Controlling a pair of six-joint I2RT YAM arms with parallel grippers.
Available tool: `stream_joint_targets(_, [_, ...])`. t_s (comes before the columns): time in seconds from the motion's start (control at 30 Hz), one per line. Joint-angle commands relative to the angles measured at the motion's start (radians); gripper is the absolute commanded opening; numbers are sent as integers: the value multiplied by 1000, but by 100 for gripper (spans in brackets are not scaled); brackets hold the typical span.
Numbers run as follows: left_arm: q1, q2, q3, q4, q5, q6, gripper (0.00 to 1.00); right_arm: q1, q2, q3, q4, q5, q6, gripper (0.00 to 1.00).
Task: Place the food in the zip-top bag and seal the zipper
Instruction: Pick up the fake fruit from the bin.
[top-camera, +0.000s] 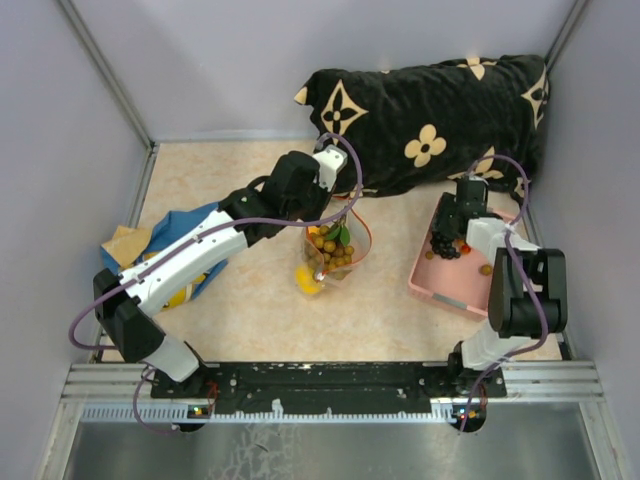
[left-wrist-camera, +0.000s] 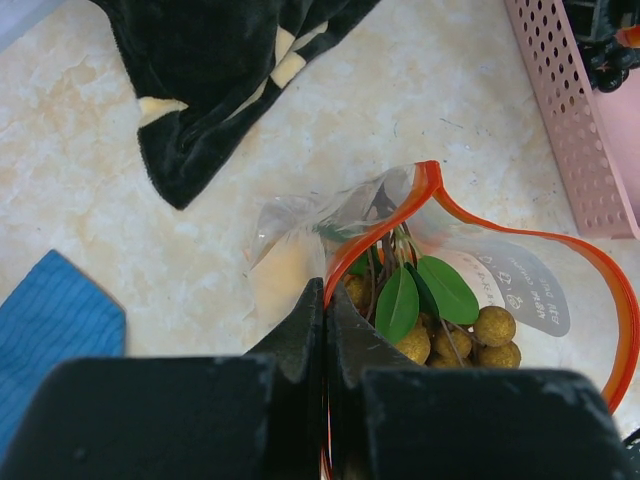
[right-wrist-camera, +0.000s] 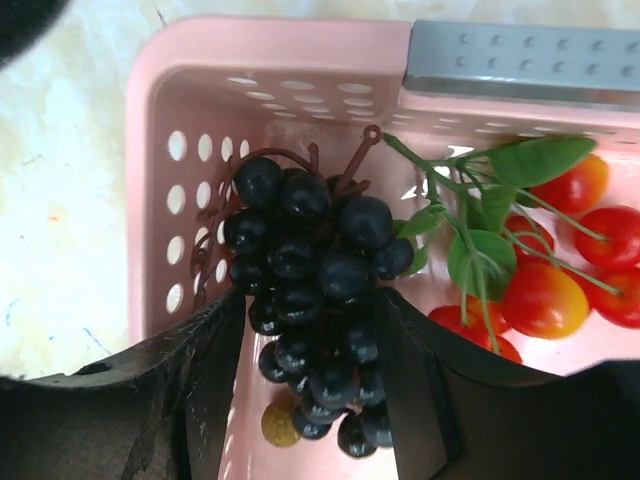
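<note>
Has the part-open right gripper around the dark purple grapes (right-wrist-camera: 300, 230) in the pink basket (right-wrist-camera: 180, 100), well right of the zip-top bag (left-wrist-camera: 500, 270) (zipper (left-wrist-camera: 440, 200) pinched by the closed left gripper (left-wrist-camera: 326, 300)).

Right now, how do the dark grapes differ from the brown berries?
Colour: the grapes are near-black, the berries brown-tan. Place: the grapes are in the pink basket, the berries lie inside the zip-top bag. Grip: the right hand has its fingers on both sides of the grapes; the berries are untouched, as the left hand pinches only the zipper. Both are clusters of small round fruits.
</note>
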Motion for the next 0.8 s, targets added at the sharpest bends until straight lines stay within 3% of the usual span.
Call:
stream_joint_targets(0.0, [7,-18,6,21,14,-18,0,-8,69,30,56,-26,-8,56])
stream_joint_targets(0.17, [6,-16,6,23,27,-23,0,-12,177,41,41,-23,-6,57])
stream_joint_targets(0.27, [6,-18,3,22,28,-26,0,-11,176,37,39,-9,-2,51])
stream_joint_targets(0.53, [7,-15,1,26,31,-38,0,-12,32,16,4,28,-12,27])
stream_joint_targets(0.77, [17,-5,-4,28,39,-49,0,-10,-110,-10,-40,42,-8,23])
